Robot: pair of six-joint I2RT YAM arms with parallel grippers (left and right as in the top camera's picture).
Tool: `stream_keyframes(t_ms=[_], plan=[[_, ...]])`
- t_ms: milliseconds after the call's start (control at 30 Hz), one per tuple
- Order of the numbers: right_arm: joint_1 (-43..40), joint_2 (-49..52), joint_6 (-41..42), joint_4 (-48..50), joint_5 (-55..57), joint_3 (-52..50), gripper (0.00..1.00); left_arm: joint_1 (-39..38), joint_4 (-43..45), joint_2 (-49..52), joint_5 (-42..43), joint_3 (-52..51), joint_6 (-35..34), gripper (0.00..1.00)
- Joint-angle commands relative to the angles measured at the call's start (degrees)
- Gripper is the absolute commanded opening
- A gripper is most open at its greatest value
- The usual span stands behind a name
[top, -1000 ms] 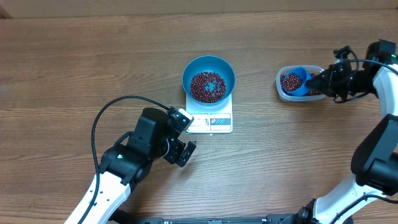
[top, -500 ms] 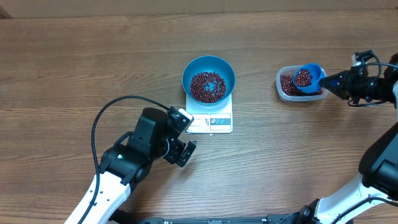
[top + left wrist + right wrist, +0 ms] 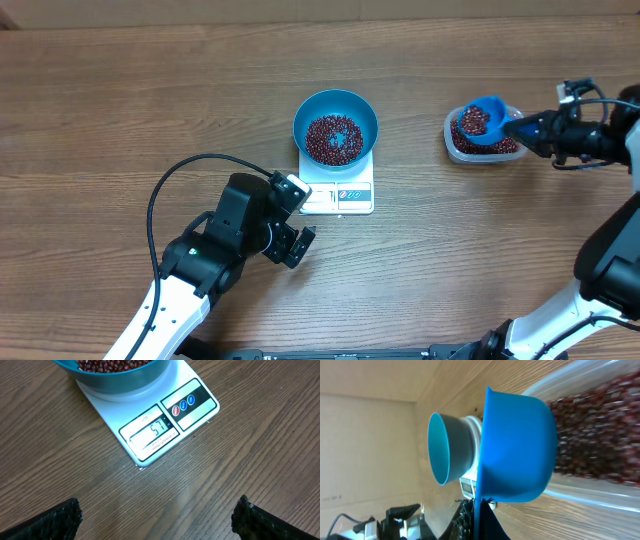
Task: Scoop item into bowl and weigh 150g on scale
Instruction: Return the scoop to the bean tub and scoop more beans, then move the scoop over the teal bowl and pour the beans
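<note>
You are looking at a robotics lab. A left arm [image 3: 195, 265] and right arm [image 3: 605, 255] are flanking a wood-grain counter [image 3: 120, 90].

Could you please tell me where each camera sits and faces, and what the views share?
Overhead: above the table, looking straight down; left gripper and right gripper show.
Left wrist: behind the open left gripper, facing down at the white square scale and round blue bowl.
Right wrist: behind the right gripper's small blue scoop, facing over the clear plastic tub of red-brown beans.
All show the bowl.
</note>
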Motion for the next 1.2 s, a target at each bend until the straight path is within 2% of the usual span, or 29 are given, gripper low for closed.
stream_keyframes(t_ms=[0,467,667,933,1167], plan=[[3.41,-3.56,-0.59,-0.92,-2.49,3.04,0.04,-0.09,0.15,0.33,-0.37,-0.20,-0.98,0.99],[18.56,-3.96,5.51,-1.95,-1.64,12.66,0.04,-0.09,0.15,0.33,-0.37,-0.20,-0.98,1.00],[25.27,-3.96,9.92,-1.64,7.19,16.63,0.04,-0.09,0.15,0.33,-0.37,-0.20,-0.98,1.00],[34.69,-3.96,15.76,2.51,20.33,17.07,0.04,-0.09,0.15,0.33,-0.39,-0.20,-0.98,1.00],[42.93,-3.96,17.49,6.21,33.14,17.09,0.04,-0.09,0.15,0.33,-0.39,-0.20,-0.98,1.00]])
